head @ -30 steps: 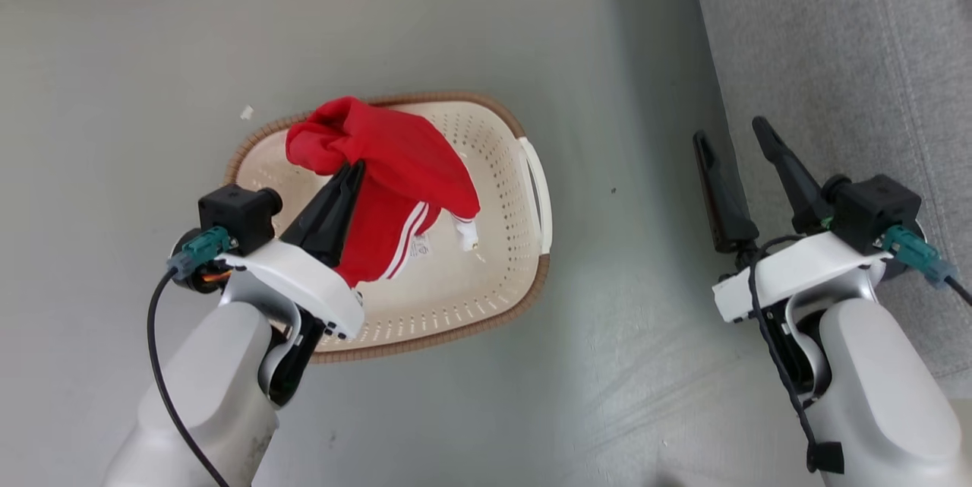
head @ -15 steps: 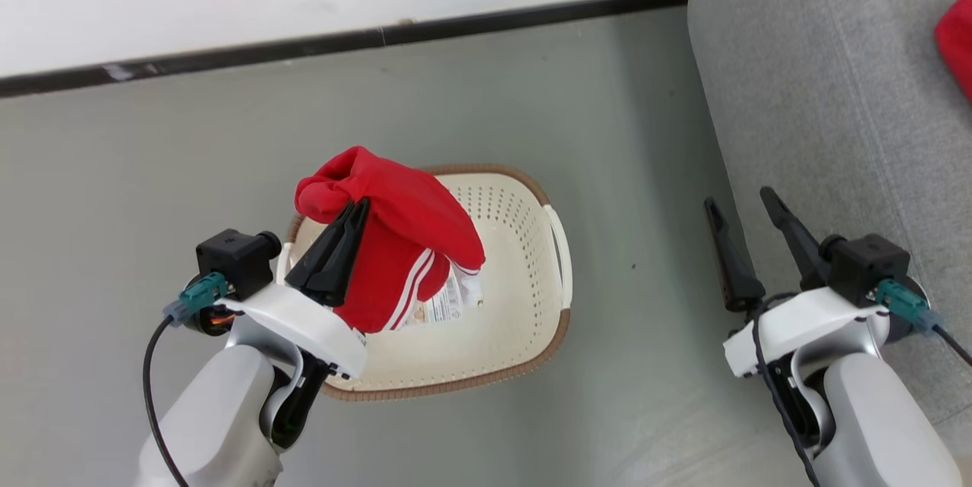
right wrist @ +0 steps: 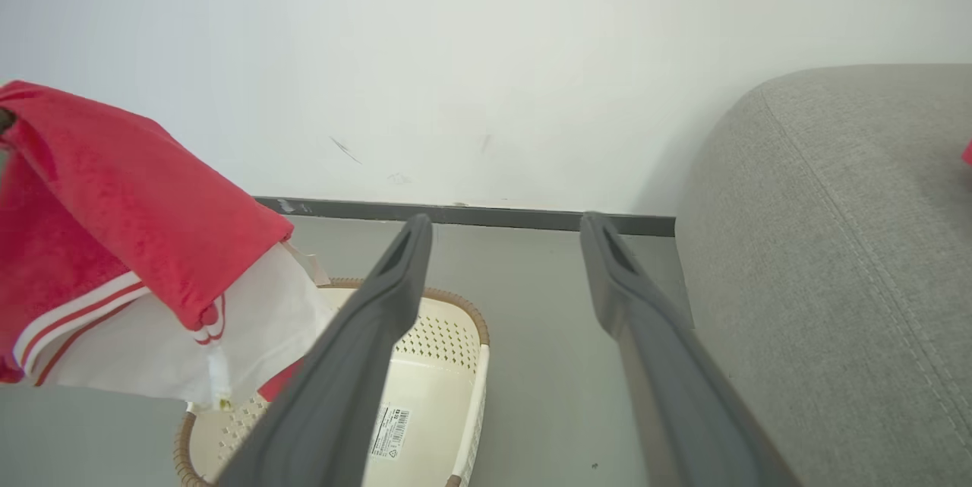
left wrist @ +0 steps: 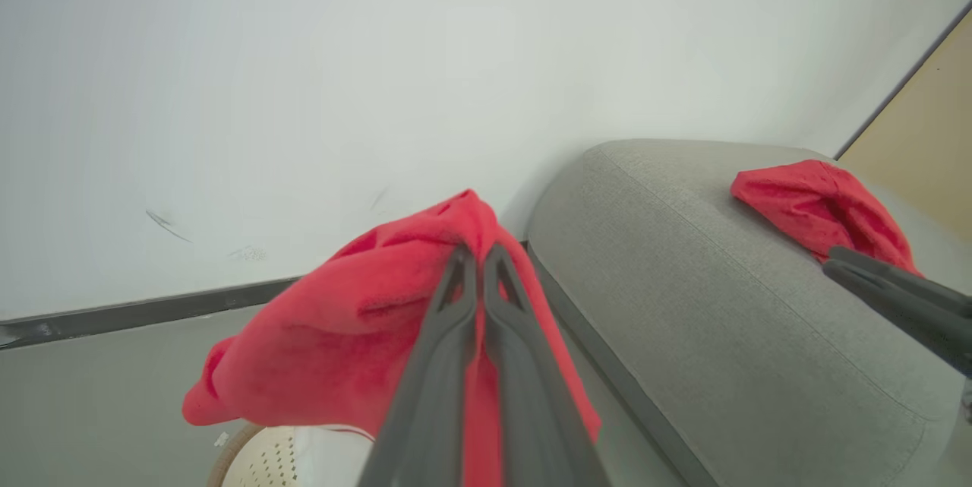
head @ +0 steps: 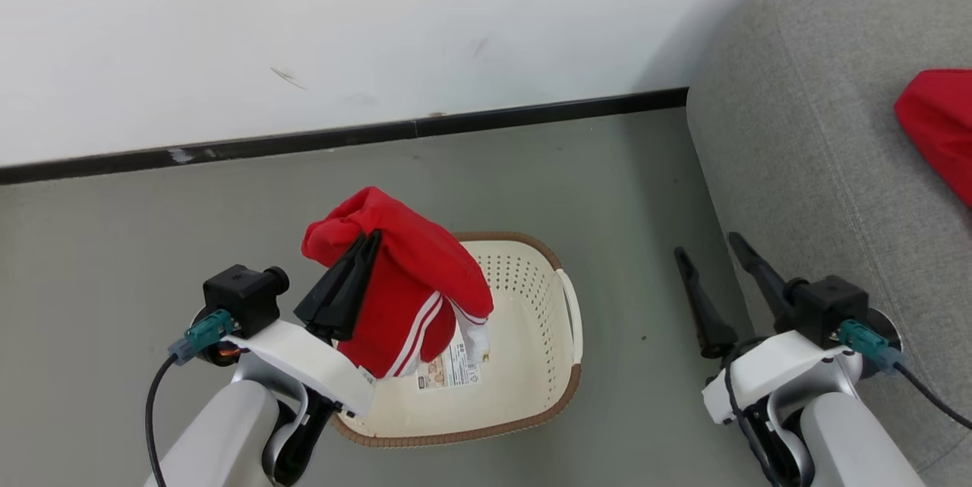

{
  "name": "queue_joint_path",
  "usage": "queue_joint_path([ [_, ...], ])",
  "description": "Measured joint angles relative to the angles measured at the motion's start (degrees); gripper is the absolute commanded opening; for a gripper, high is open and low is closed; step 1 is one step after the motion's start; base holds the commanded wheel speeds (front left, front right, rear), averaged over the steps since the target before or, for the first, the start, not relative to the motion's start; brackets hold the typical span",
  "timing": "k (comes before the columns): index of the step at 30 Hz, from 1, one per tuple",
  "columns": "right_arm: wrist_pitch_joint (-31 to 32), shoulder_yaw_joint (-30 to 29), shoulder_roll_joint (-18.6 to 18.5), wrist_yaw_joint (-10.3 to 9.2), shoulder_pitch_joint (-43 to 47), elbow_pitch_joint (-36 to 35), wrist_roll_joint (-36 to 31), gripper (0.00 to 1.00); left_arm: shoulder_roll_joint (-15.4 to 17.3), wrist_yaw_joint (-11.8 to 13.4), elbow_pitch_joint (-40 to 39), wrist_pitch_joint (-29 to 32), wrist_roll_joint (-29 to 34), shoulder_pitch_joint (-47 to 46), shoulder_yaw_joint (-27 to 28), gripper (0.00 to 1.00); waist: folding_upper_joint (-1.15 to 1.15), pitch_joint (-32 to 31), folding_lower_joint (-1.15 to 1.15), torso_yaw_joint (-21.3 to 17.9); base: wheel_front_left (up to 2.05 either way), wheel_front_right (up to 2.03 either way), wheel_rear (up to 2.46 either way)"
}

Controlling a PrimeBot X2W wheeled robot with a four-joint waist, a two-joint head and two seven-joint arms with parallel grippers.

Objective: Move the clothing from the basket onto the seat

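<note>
— Clenches the left gripper [head: 367, 238], seen from the head, on a bright red soft fabric garment [head: 410, 274], pinching a fold near the top with both fingers pressed together.

— And hangs it where?

— Over the cream-white perforated plastic basket [head: 524, 297], white stripe trim at the hem. Cannot tell whether the lower end clears the brown rim. Shows a barcode label [head: 449, 369] low inside the basket.

— On the right side?

— Holds the right gripper [head: 706, 245] spread apart and empty, above the grey floor [head: 114, 244] between basket and large grey woven-fabric sofa [head: 805, 168]. Finds a second bright red garment [head: 938, 122] lying on the sofa, well apart from the basket. Backs all of it with a white wall [head: 380, 31] and dark baseboard [head: 342, 136].

— From the left wrist?

— Looks along two dark fingers [left wrist: 433, 373] shut tight on red cloth [left wrist: 319, 335] draping to both sides. Catches a bit of basket [left wrist: 262, 460] at the bottom edge. Shows the sofa's rounded end [left wrist: 683, 267] to the right, with the second garment [left wrist: 820, 202] on top. Catches a finger of the right gripper [left wrist: 896, 293] at the right edge.

— From the right wrist?

— Looks between two fingers [right wrist: 364, 350] parted wide, gripping nothing. Places the held garment [right wrist: 114, 191] at the left, raised over the basket [right wrist: 448, 335], white lining and stripes hanging down. Puts the sofa [right wrist: 835, 244] at the right.
</note>
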Motion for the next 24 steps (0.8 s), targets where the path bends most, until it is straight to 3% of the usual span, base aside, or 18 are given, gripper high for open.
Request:
queue_joint_path([
  [24,0.00,19.95,-0.30,-0.01,2.31,-2.19,1.32,1.00,-0.36,0.00,-8.18,4.37,0.02,2.16,-4.98,0.00,0.00,-10.57,0.00,0.85,0.00,0.00,0.00],
])
